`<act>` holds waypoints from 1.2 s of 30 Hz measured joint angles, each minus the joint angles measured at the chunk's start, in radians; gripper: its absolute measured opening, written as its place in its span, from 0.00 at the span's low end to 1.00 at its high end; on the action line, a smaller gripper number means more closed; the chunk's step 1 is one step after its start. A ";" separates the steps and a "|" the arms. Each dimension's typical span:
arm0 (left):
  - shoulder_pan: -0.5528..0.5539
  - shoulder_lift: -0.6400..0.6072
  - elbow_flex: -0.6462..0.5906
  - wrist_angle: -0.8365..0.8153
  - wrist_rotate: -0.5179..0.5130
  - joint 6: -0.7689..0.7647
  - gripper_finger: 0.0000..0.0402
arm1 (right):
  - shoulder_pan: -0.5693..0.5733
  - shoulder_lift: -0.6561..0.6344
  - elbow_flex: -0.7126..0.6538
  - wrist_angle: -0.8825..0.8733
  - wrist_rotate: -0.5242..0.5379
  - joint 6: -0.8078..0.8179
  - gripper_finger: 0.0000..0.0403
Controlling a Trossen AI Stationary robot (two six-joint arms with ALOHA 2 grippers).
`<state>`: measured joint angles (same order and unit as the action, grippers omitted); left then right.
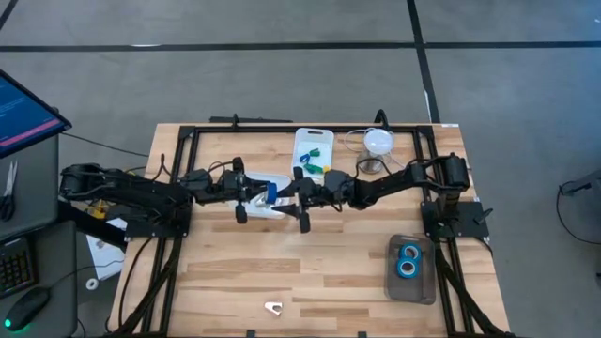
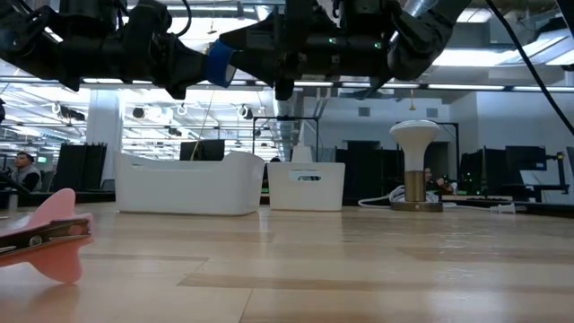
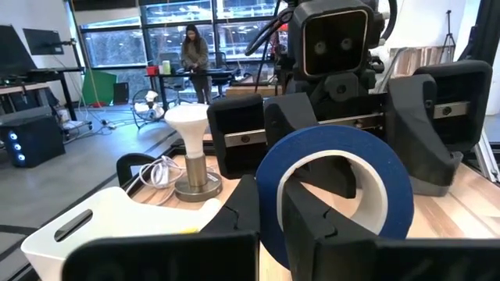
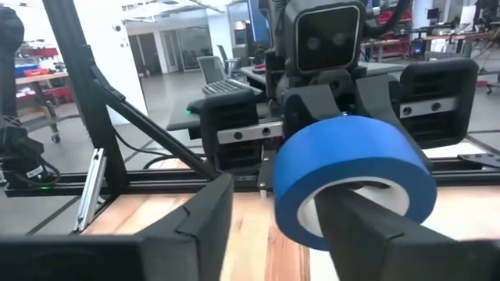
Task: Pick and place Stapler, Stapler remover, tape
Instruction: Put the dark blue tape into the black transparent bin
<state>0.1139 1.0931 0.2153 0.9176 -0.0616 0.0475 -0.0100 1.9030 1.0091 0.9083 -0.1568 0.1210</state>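
Note:
A blue tape roll [image 1: 270, 192] hangs in the air above a white tub [image 1: 278, 212] at mid-table, standing on edge with its hole level. My left gripper [image 3: 273, 234] comes from the table's left and is shut on it. My right gripper [image 4: 281, 234] faces it from the right and is open, with one finger in the roll's hole and the other beside the roll. Two more tape rolls [image 1: 408, 261] lie in a grey bin. A pale pink stapler remover [image 1: 273, 307] lies flat near the front edge. I cannot make out a stapler. My left gripper pinches the roll's wall [image 3: 267, 204], one finger inside the hole and one outside. Its fingers [image 3: 320, 230] come in level from the table's left. The roll is lifted clear and upright on its edge. My right gripper has one finger [image 4: 375, 234] in the roll's hole; I cannot tell whether it touches.
A second white tub [image 1: 315, 141] at the far edge holds small green, blue and yellow things. A white-topped lamp [image 1: 377, 143] with a cable stands to its right. The grey bin [image 1: 413, 291] sits at the front right. Bare wood lies between the tubs and the front edge.

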 joint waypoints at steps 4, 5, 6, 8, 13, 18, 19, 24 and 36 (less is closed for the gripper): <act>0.000 0.000 0.000 0.001 0.003 0.000 0.02 | -0.002 0.000 0.009 -0.015 0.001 0.000 0.32; -0.001 0.000 0.000 0.001 0.003 0.000 0.02 | -0.003 0.000 0.009 -0.015 0.002 -0.001 0.29; -0.001 0.000 0.000 0.001 0.004 0.000 0.02 | -0.006 0.000 0.009 -0.015 0.002 -0.004 0.25; -0.001 0.000 0.000 0.001 0.001 0.001 0.02 | -0.011 0.000 0.010 -0.015 0.001 -0.005 0.19; -0.001 -0.001 0.001 0.002 0.005 0.007 0.02 | -0.011 0.001 0.010 -0.015 -0.001 -0.003 0.06; 0.000 -0.001 0.001 0.005 0.002 -0.009 0.11 | -0.016 0.001 0.010 -0.015 -0.003 -0.010 0.05; 0.000 -0.001 0.001 0.005 0.000 -0.019 0.14 | -0.018 0.001 0.010 -0.016 -0.002 -0.009 0.05; 0.000 0.000 0.001 -0.004 -0.010 -0.029 0.23 | -0.033 0.000 -0.004 -0.022 0.000 -0.006 0.05; 0.000 0.000 0.000 -0.065 -0.002 -0.027 0.24 | -0.034 -0.147 -0.027 -0.446 0.141 0.000 0.05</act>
<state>0.1139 1.0931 0.2153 0.8530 -0.0631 0.0208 -0.0439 1.7563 0.9825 0.4624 -0.0160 0.1212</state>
